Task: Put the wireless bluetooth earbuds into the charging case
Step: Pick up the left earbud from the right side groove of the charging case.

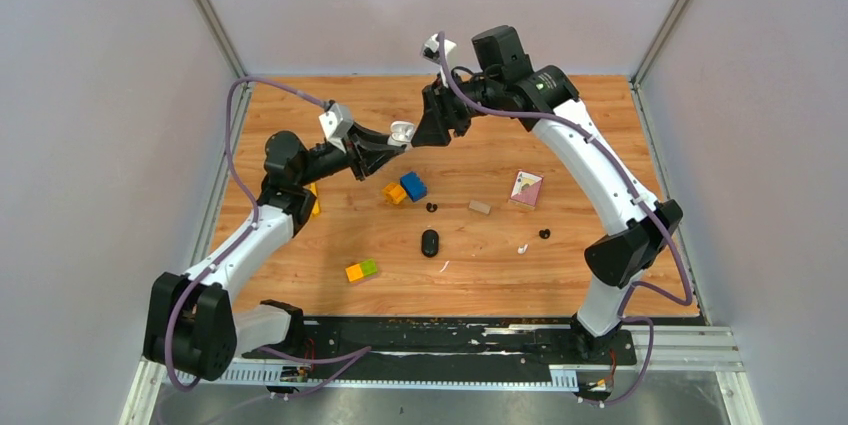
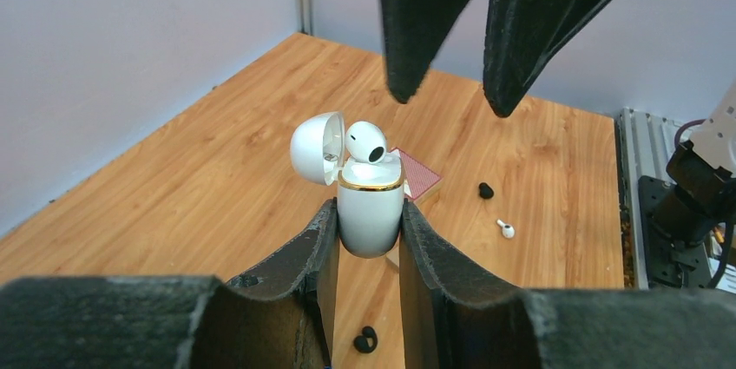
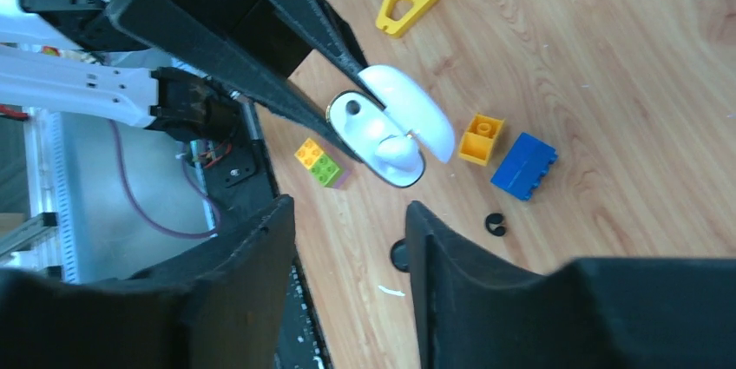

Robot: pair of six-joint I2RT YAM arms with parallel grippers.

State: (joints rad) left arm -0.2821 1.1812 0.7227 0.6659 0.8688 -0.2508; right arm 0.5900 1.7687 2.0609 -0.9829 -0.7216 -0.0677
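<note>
Can see most of the white charging case (image 2: 370,223). The left gripper (image 2: 368,209) pinches its lower half between both fingers, so the base is hidden. Its long axis runs along those fingers, and the gold-rimmed mouth points upward, toward the right gripper (image 2: 453,104). The lid (image 2: 314,148) is flipped open sideways. One white earbud (image 2: 365,141) sits in the mouth with only its rounded head showing. The right gripper hangs just past it, fingers spread, touching nothing. On the table beyond the left fingertips lie another white earbud (image 2: 506,230) and a black earbud (image 2: 486,189). A second black one (image 2: 365,340) shows in the gap between the left fingers.
</note>
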